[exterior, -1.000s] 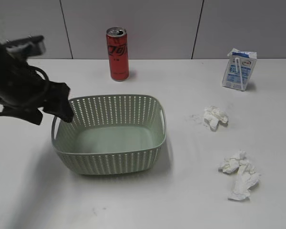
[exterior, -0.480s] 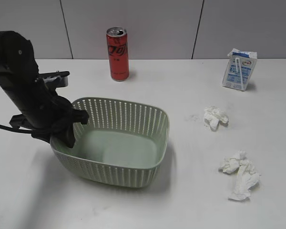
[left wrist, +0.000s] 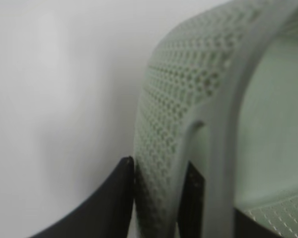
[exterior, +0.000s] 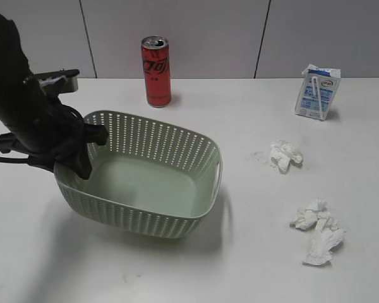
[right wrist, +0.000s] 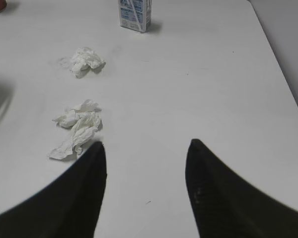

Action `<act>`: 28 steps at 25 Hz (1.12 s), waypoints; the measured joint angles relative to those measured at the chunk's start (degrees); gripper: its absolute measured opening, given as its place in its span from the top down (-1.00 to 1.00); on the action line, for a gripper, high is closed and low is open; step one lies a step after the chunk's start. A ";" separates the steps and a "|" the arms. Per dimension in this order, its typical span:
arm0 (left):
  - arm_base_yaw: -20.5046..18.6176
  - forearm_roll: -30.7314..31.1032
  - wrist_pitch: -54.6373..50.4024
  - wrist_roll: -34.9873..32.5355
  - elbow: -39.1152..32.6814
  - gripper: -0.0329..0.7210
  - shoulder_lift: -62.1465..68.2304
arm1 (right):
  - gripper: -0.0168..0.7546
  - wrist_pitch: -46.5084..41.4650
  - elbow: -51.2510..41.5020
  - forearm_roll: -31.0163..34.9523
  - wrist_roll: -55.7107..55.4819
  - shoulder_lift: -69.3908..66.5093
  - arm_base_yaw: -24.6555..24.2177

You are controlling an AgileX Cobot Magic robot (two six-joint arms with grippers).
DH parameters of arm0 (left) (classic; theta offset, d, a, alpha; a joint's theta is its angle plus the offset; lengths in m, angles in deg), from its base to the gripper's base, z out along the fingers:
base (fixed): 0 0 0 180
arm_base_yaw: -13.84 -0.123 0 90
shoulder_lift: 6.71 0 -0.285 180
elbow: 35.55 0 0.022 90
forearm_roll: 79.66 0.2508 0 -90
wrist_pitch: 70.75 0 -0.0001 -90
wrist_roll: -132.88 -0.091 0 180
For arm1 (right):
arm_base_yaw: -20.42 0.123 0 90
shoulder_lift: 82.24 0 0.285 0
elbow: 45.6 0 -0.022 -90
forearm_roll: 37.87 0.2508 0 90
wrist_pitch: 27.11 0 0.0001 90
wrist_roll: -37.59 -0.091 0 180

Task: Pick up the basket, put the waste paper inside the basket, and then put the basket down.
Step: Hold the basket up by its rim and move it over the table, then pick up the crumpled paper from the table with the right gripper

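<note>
The white worktop (exterior: pixel 252 265) fills the scene, with a grey panelled wall along its far edge.

The largest thing on it is the pale sage-green basket (exterior: pixel 145 180), toward the left side of the worktop. It is turned a little, and sits flat on the worktop. Its slotted sides and smooth inner floor are in plain sight.

My left hand (exterior: pixel 82 154) is pinching the basket's left rim. In the left wrist view one black finger (left wrist: pixel 104 203) lies against the outside of the perforated wall (left wrist: pixel 188 99) and the other sits just inside it, so the wall is caught between them.

My right hand (right wrist: pixel 145 188) hangs above the near right part of the worktop, its two dark fingers spread wide apart with nothing between them.

Near the far edge, left of centre, stands a tall red drinks can (exterior: pixel 156 71) with dark lettering too blurred to read.

Toward the far right corner stands a blue-and-white milk carton (exterior: pixel 318 92) with a straw taped to its front; it carries a small oval logo I cannot read.

Two wads of waste paper lie right of the basket, well apart from it. The longer, looser wad (exterior: pixel 318 231) is nearer the front edge; the smaller wad (exterior: pixel 284 154) lies behind it, toward the carton.
</note>
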 joint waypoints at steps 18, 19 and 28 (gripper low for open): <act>0.00 -5.29 10.15 3.31 -16.19 0.35 -12.81 | -0.06 4.84 2.68 6.21 3.30 -25.79 0.00; 0.00 -5.47 10.28 3.36 -16.19 0.35 -12.81 | -0.06 7.19 3.85 7.17 3.66 -31.37 0.00; 0.00 -5.64 10.45 3.36 -16.19 0.35 -12.81 | -0.33 18.91 22.76 21.70 19.11 -78.78 2.92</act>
